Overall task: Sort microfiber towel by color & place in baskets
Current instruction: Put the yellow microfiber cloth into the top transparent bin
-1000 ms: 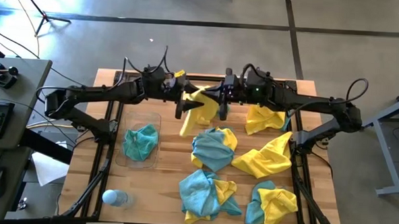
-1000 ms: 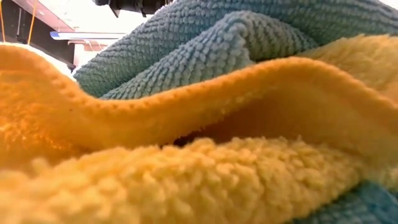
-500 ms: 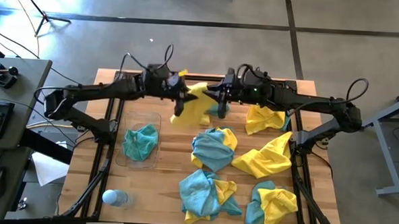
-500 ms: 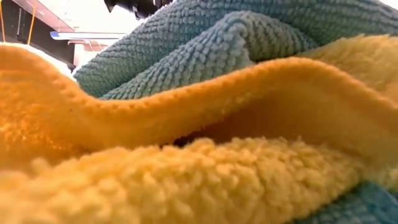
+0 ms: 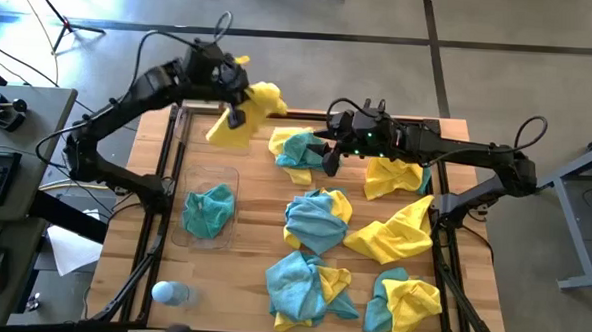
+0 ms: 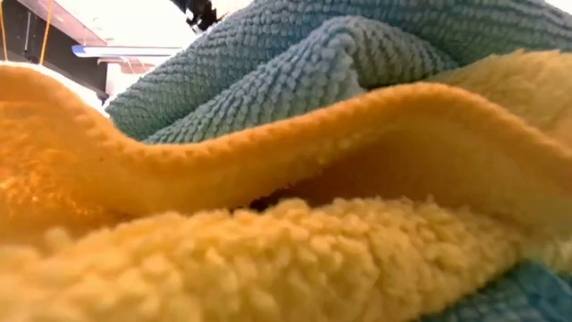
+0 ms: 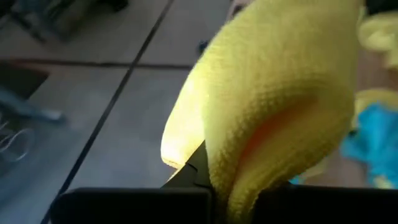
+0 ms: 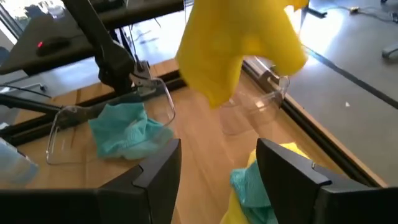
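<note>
1. the bright yellow fuzzy microfiber towel (image 5: 247,106) has changed carriers: a second ago both arms met at the table's 12 o'clock edge, the right one holding it; now the left fingers (image 5: 235,95) are clamped on it and have swung it out to 11 o'clock, where it hangs in the air
2. the right fingers (image 5: 328,157) have let go and stand half open with nothing between them, just past 12 o'clock, beside a teal-and-yellow towel heap (image 5: 297,149) that they were covering before
3. in my judgement the handover is finished, and what remains for this towel is lowering it into the empty clear plastic basket (image 8: 264,102), which the right wrist view shows just under and behind the hanging cloth
4. count of baskets: two; the second clear plastic basket (image 5: 178,226), at 9 o'clock, already holds one crumpled teal towel (image 5: 208,208)
5. count of towels placed or in hand: one in a basket, one held
6. count of loose heaps on the table: six, from the centre round to 5 o'clock; most mix teal and yellow, so the number of single cloths cannot be told
7. other things: one small pale blue bottle (image 5: 170,294) at 7 o'clock
</note>
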